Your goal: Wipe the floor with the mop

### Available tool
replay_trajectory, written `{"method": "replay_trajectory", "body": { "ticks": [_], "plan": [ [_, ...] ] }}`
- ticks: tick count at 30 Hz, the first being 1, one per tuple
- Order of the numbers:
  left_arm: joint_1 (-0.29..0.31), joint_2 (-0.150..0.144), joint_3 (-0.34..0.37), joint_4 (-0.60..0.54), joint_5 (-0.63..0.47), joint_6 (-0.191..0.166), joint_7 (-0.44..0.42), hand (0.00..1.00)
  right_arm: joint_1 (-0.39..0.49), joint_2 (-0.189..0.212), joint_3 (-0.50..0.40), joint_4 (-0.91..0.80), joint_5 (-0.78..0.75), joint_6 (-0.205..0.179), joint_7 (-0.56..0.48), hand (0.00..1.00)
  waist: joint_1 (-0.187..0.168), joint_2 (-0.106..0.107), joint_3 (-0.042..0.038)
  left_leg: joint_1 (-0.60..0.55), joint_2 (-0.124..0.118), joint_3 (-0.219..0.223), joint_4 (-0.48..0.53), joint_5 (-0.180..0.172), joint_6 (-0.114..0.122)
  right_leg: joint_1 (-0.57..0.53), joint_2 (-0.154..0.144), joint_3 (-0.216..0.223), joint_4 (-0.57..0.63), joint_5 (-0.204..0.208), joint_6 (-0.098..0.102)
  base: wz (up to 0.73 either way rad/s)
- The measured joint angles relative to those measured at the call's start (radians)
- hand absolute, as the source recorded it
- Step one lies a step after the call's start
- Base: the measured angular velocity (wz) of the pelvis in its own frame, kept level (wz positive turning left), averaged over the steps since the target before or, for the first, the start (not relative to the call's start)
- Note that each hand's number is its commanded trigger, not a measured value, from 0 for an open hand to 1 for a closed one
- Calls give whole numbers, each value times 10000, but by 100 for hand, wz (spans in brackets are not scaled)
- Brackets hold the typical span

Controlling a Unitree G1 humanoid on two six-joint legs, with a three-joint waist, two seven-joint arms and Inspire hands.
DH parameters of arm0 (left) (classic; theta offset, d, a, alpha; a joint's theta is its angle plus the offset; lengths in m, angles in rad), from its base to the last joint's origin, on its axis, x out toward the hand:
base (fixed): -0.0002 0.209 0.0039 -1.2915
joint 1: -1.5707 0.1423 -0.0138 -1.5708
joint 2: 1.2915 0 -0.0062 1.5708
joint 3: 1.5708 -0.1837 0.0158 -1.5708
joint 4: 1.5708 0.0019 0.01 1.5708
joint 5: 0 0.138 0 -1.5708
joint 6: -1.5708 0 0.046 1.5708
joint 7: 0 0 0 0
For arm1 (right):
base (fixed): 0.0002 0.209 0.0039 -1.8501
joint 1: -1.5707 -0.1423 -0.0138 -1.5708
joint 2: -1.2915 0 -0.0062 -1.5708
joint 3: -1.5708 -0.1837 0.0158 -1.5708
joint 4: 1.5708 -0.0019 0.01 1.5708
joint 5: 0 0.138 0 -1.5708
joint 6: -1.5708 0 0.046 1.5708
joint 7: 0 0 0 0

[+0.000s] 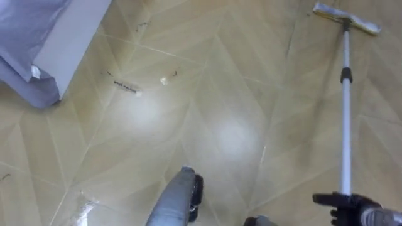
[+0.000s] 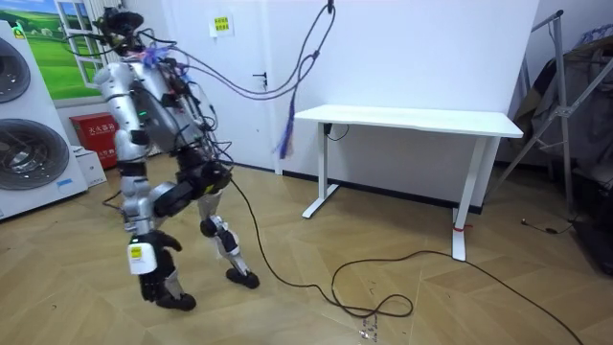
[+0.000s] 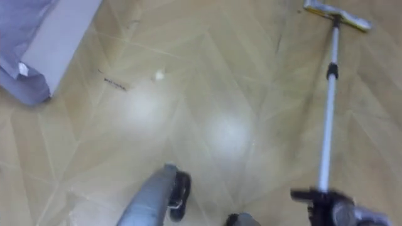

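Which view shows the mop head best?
The left eye view: the mop head lies whole beyond its pole. The right eye view has it against the top edge; the room view gives the robot near a white table.

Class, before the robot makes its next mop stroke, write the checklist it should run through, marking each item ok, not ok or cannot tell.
1. Right hand curled round the mop pole's near end: ok.
2. Mop head down on the floor, ahead of the robot: ok.
3. Left hand apart from the pole: ok.
4. Floor clean: not ok. A white scrap and a dark streak lie to the left of the mop.
5. Bare floor between mop head and scrap: ok. The furniture stands farther left.
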Motion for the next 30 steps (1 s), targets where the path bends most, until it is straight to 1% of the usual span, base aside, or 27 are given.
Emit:
{"method": "replay_trajectory", "body": {
  "ticks": [1,2,3,4,5,6,7,8,10,11,12,13,14,16,18,19,20,21,22,23,24,25,26,27,28,29,30],
  "plan": [
    [-112,-109,-3,24,93,-1,7,0,241,33,-4,178,-15,-21,5,100,-61,70,-8,119,-171,61,34,-178,123,-15,-25,240,297,139,96,55],
    [-155,-322,-5,26,330,-46,7,0,736,134,20,440,-112,-38,-68,100,-222,192,-71,468,-415,283,116,-455,417,-177,-146,759,1107,725,288,15],
    [-176,-549,18,-7,566,-85,15,0,1263,225,21,572,-292,-86,-168,100,-358,387,-220,851,-555,410,148,-801,594,-296,-145,1184,1801,1532,408,0],
    [-178,-648,23,-62,661,-88,23,0,1482,293,30,599,-358,-117,-265,100,-464,513,-294,1037,-608,410,136,-932,656,-326,-109,1312,2032,1958,423,-14],
    [-273,-764,86,-136,720,-116,76,0,1892,488,70,599,-361,-247,-409,100,-654,686,-370,1415,-674,386,5,-1133,732,-339,34,1596,2268,2573,419,-21],
    [-382,-797,144,-242,727,-199,164,0,2094,731,130,598,-361,-327,-515,100,-831,812,-338,1745,-705,270,-139,-1260,748,-450,236,1697,2344,2674,465,-35],
    [-414,-843,153,-409,723,-279,333,0,2124,939,183,586,-441,-333,-647,100,-983,916,-273,2009,-801,35,-367,-1333,713,-829,388,1663,2313,2600,418,-35],
    [-416,-878,147,-453,716,-295,404,0,2132,1014,236,576,-456,-332,-701,100,-1067,934,-266,2127,-901,-76,-533,-1324,698,-1046,400,1615,2257,2531,427,-46],
    [-400,-1028,150,-463,710,-302,507,0,2159,1187,293,575,-646,-327,-847,100,-1203,972,-240,2535,-922,-191,-951,-1316,679,-1535,403,1396,1382,2414,396,-48],
    [-335,-1103,142,-463,703,-272,559,0,2156,1300,289,533,-877,-314,-985,100,-1234,958,-185,2803,-923,-288,-1216,-1305,622,-1653,388,1335,286,2428,364,-52],
    [-232,-1137,127,-470,709,-244,594,0,2135,1369,230,425,-1216,-263,-1073,100,-1268,944,-189,3017,-922,-330,-1441,-1316,547,-1669,350,1260,-1048,2604,279,-48],
    [-188,-1138,137,-470,708,-222,612,0,2117,1380,175,334,-1398,-199,-1107,100,-1270,905,-179,3091,-924,-331,-1505,-1341,500,-1658,394,1226,-1642,2824,249,-35],
    [-108,-1162,148,-472,706,-113,702,0,2089,1368,108,206,-1618,-84,-1191,100,-1255,899,-179,3137,-876,-434,-1480,-1431,373,-1633,463,1074,-1897,3226,174,-35],
    [-9,-1072,226,-472,627,49,762,0,1566,1331,-52,196,-1969,269,-1212,100,-949,725,-99,3250,-628,-603,-1355,-1577,98,-1454,537,525,-2049,3216,-146,-42],
    [3,-966,231,-465,304,125,752,0,939,1118,-85,227,-2257,532,-1147,100,-675,664,-104,3022,-447,-686,-673,-1651,-70,-1391,531,32,-1910,3056,-392,-24],
    [-2,-832,230,-479,120,200,741,0,394,947,-70,284,-2365,664,-1112,100,-520,419,-24,2747,-321,-707,30,-1590,-234,-1397,483,-103,-1713,2847,-527,-13],
    [-25,-724,224,-484,-10,208,742,0,112,851,-62,284,-2441,637,-1065,100,-427,428,-55,2529,-240,-732,503,-1456,-462,-1402,517,-190,-1552,2702,-630,5],
    [-46,-460,138,-500,-240,208,772,0,-458,680,-73,289,-2683,624,-984,100,-307,194,-54,2063,-102,-737,1519,-1078,-940,-1438,530,-244,-1197,2418,-773,14],
    [-45,-189,-25,-517,-317,198,788,0,-1069,484,-49,288,-2841,600,-858,100,-145,-118,-41,1485,54,-707,2622,-319,-1179,-1487,583,-251,-884,2178,-900,11],
    [-34,-74,-97,-560,-400,198,789,0,-1396,370,-31,284,-2906,559,-768,100,-63,-235,-26,1178,156,-668,3135,203,-1175,-1482,625,-253,-771,2100,-960,0],
    [-15,30,-153,-563,-493,247,783,0,-1936,88,19,253,-3028,479,-620,100,157,-383,-24,677,336,-639,3966,1348,-1122,-1378,773,-251,-684,2010,-1035,-8],
    [9,40,-184,-573,-459,279,774,0,-2090,-33,57,248,-3074,410,-579,100,266,-430,-14,486,391,-637,4267,1935,-1148,-1292,810,-255,-665,1965,-1067,-7],
    [52,43,-283,-595,-475,307,754,0,-2414,-285,287,139,-3088,346,-491,100,485,-607,67,171,401,-568,4639,2922,-1249,-1125,807,-201,-586,1812,-1114,5],
    [94,37,-328,-703,-443,308,700,0,-2672,-506,398,60,-3088,332,-336,100,682,-694,86,-8,446,-539,4699,2875,-1153,-1003,805,-217,-545,1657,-1141,14],
    [112,37,-334,-767,-397,310,664,0,-2728,-595,441,41,-3089,348,-285,100,734,-710,102,-79,473,-541,4541,2529,-1019,-963,813,-237,-522,1594,-1123,23],
    [178,33,-325,-888,-262,317,595,0,-2774,-726,534,16,-3095,425,-247,100,842,-740,137,-60,573,-450,3573,1672,-975,-901,827,-244,-461,1529,-1095,26],
    [177,26,-273,-915,-242,310,450,0,-2696,-814,607,-9,-3133,423,-261,100,899,-683,175,138,581,-384,2073,1006,-1017,-827,874,-248,-464,1425,-1084,39]
  ]
}}
